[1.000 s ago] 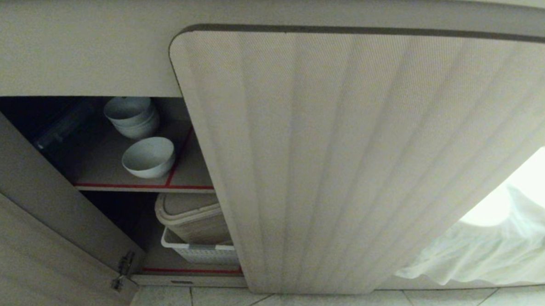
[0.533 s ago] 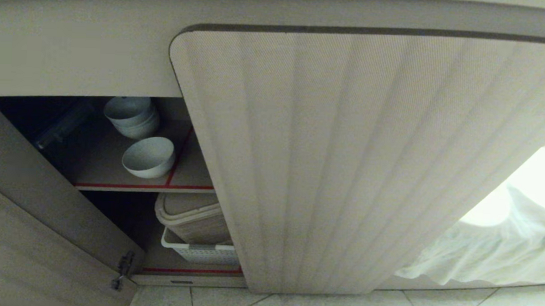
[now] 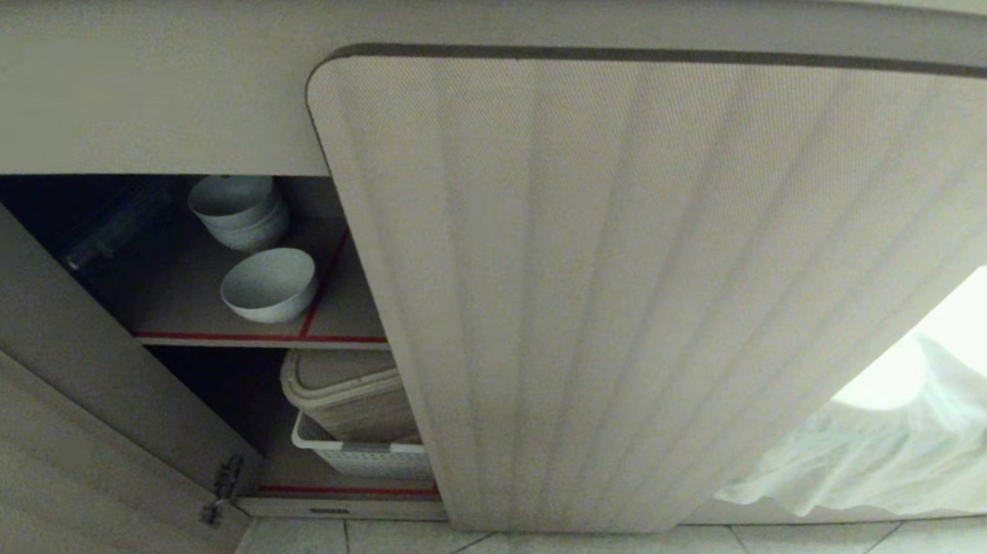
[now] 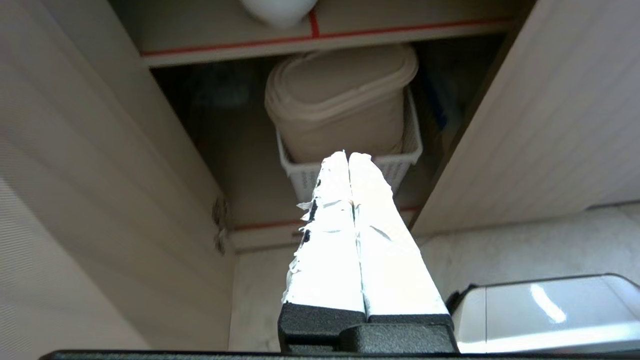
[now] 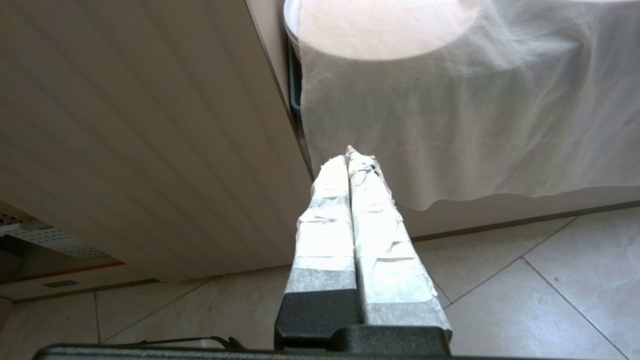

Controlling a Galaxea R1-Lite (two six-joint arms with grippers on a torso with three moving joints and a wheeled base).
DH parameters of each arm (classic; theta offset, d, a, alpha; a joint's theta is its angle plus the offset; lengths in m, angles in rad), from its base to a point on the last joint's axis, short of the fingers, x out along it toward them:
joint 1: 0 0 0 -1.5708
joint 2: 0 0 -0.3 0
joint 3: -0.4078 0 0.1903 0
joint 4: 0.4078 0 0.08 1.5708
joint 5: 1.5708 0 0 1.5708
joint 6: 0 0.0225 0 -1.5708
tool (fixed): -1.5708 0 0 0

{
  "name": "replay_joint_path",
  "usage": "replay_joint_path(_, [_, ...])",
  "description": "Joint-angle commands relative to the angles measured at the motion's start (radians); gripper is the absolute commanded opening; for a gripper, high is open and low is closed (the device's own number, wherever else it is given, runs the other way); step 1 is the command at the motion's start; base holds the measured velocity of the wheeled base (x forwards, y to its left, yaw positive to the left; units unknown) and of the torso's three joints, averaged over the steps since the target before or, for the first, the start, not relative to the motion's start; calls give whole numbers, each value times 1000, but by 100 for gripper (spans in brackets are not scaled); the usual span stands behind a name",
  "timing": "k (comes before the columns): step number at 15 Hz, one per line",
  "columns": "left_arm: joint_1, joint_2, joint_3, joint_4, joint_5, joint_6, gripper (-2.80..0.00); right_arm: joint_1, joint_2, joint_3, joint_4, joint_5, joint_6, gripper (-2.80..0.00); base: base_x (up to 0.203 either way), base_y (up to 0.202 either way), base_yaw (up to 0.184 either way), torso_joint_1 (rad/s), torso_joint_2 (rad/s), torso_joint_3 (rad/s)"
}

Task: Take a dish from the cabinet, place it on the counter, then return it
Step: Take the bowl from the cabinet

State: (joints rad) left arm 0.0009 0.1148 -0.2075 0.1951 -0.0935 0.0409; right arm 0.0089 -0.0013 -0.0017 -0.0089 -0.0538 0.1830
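Now our clenched, empty left gripper (image 4: 348,156) faces the open cabinet (image 4: 320,47), the small glossy white bowl (image 4: 279,11) up ahead on the red-edged shelf.

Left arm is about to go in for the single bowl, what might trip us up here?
1. The left pincer is shut and must open before it reaches the dish.
2. The stack of bowls sits just behind the dish; overreaching may knock it.
3. The gap between the open left door and the closed right one looks narrow, so the arm may scrape one.
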Motion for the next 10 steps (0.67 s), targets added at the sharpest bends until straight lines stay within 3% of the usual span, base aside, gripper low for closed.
replay_joint_path(1, [2, 137, -26, 3, 8, -1, -280, 0, 1, 0, 0, 0, 1, -280, 0, 0, 0, 0, 0, 0])
replay_joint_path(7, [4, 348, -77, 15, 22, -38, -280, 0, 1, 0, 0, 0, 1, -280, 0, 0, 0, 0, 0, 0])
replay_joint_path(10, [-1, 406, -81, 14, -10, -43, -280, 0, 1, 0, 0, 0, 1, -280, 0, 0, 0, 0, 0, 0])
